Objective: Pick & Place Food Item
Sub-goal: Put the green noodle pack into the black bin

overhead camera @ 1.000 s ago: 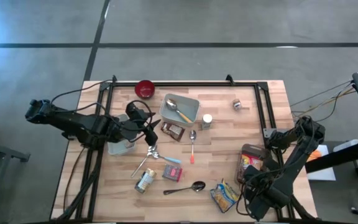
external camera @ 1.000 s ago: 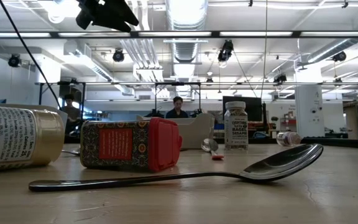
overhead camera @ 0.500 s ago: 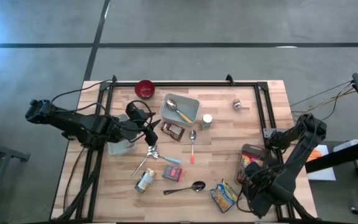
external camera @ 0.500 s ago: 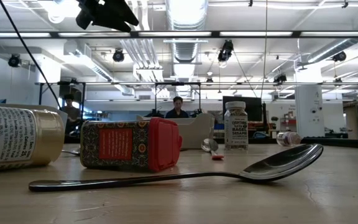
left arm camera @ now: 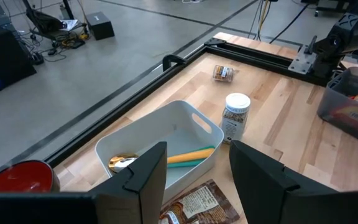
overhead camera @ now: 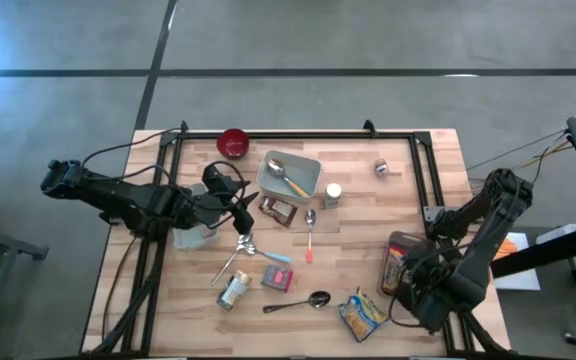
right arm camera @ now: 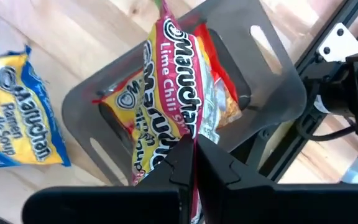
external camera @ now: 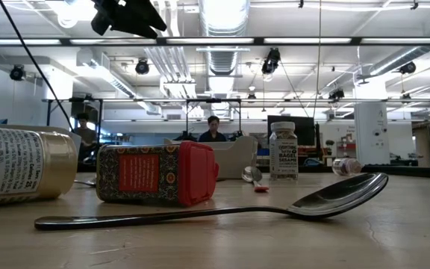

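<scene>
Your right gripper (right arm camera: 194,163) is closed on the red ramen packet (right arm camera: 182,87), which stands in the grey bin (right arm camera: 278,81). It is light, soft and crinkly, probably slippery; pinch its top edge. The left gripper (left arm camera: 194,171) waits half open beside the white tub (left arm camera: 151,140).

Bright overhead ceiling lights (external camera: 222,15), soft shadows, blurred foreground spoon (external camera: 222,209).

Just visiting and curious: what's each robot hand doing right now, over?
Right hand shut on red ramen packet, over grey bin. Left hand open, empty, beside white tub. Nothing blocking.
</scene>
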